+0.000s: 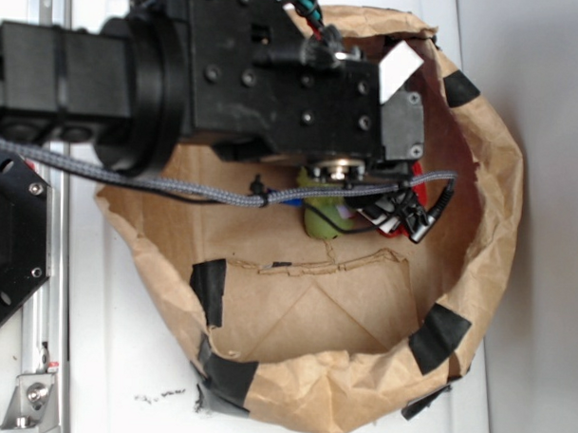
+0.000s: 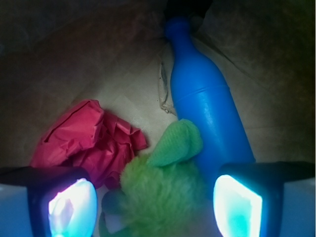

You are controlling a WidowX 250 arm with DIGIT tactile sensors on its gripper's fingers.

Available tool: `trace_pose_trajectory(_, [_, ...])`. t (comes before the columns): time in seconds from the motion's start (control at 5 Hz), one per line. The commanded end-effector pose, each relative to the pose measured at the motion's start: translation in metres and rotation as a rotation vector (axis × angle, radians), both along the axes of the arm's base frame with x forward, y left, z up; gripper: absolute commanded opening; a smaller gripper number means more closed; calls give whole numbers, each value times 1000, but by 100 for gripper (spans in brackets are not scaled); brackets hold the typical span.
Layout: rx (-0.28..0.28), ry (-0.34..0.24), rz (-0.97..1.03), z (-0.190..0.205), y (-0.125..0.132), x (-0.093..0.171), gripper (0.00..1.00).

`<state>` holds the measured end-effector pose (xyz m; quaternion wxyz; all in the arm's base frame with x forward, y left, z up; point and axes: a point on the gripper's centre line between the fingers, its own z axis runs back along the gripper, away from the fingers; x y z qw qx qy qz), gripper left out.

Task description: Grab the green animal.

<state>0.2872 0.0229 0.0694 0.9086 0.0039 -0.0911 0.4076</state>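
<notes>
A big brown paper bag [image 1: 479,214] sits on the white bench [image 1: 535,377]. Its top is rolled down and it has black tape patches [image 1: 441,338] on its rim. The black robot arm [image 1: 228,72] reaches over the bag from the left side, and a grey braided cable [image 1: 157,181] hangs under it.

Inside the bag, a blue bottle [image 2: 207,103] lies on its side on the paper floor. Its neck points away from the wrist camera. A red ruffled ball [image 2: 91,140] of fabric lies to the left of the bottle.

The green animal [image 2: 165,190] is between the red ball and the blue bottle, and it touches both. It has a fuzzy lime-green tuft and a smoother green part that leans on the bottle.

The gripper [image 2: 155,207] is low in the bag, right over the green animal. Its jaws are wide apart, one on each side of the fuzzy tuft. The pads [image 2: 237,205] do not press on the toy.
</notes>
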Motion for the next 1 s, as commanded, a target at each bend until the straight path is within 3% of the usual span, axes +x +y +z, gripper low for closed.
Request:
trace_pose_trajectory(0.0, [32,-62,2,-7,13,11,100])
trace_pose_trajectory(0.2, [40,-30,26,-15,14,22,100])
trace_pose_trajectory(0.4, [41,-35,36,-19,14,25,0])
trace_pose_trajectory(0.8, [61,-50,42,-10,18,27,0])
